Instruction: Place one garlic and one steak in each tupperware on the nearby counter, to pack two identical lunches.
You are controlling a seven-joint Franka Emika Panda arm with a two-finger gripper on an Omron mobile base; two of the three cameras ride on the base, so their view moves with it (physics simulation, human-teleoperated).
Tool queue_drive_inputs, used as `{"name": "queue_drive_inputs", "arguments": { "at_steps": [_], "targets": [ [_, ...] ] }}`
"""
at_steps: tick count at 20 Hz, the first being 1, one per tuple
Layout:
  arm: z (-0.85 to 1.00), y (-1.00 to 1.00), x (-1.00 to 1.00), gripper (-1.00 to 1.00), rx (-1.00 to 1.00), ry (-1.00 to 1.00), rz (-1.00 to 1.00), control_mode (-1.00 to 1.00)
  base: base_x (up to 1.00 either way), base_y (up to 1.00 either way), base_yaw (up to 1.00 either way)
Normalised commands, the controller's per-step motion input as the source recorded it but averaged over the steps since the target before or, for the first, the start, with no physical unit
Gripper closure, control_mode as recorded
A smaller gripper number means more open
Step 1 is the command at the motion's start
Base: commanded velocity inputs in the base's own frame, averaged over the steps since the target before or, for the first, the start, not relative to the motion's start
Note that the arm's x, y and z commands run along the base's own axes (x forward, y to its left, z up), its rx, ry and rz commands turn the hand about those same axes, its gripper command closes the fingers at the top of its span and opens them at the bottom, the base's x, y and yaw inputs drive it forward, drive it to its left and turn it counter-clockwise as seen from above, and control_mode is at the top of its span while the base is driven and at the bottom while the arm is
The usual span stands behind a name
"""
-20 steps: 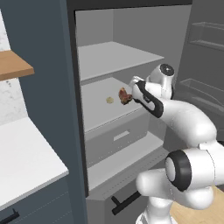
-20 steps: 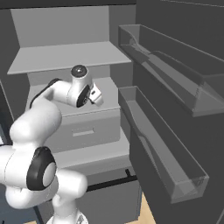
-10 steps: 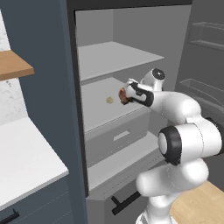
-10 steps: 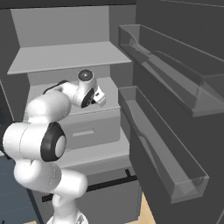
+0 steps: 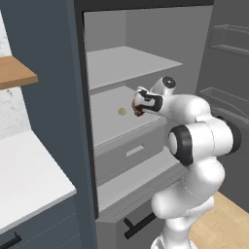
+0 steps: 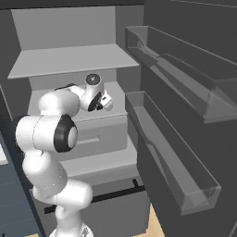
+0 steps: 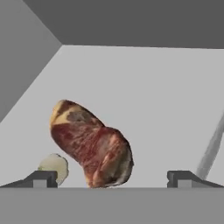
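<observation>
- The white arm reaches into the open grey fridge cabinet (image 5: pixel 146 58), its two-finger tool (image 7: pixel 111 177) level with the middle shelf (image 5: pixel 109 121).
- The tool's dark fingertips (image 7: pixel 41 178) stand wide apart and clasp nothing; the spread suits taking a bulky item between them.
- A lumpy reddish-brown steak chunk with a pale fatty end (image 7: pixel 89 144) lies on the shelf directly ahead of the tool, leaning towards the left tip. Whether either tip touches it cannot be told.
- A small pale cream garlic bulb (image 7: pixel 54 167) sits just beside the steak, on its left and partly behind the left fingertip; in the left base view it lies (image 5: pixel 122 111) apart from the hand on the shelf.
- Judgement: the tool is lined up on the steak, not the garlic; the grasp is not yet made.
- A white bench (image 5: pixel 29 180) lies to the left of the cabinet.
</observation>
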Motion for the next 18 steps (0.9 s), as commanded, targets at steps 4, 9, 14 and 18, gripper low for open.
{"name": "queue_drive_inputs", "arguments": {
  "at_steps": [4,9,14,18],
  "targets": [
    [-0.22,0.0,0.38,-1.0,0.0,0.01,0.0,-1.0,0.0,0.0,0.0],
    [-0.34,0.0,0.35,-1.0,0.0,0.0,0.0,-1.0,0.0,0.0,0.0],
    [-0.27,0.01,0.25,-1.0,0.0,0.0,0.0,-1.0,0.0,0.0,0.0],
    [-0.18,0.0,0.07,-1.0,0.0,0.01,0.0,-1.0,0.0,0.0,0.0]
  ]
}}
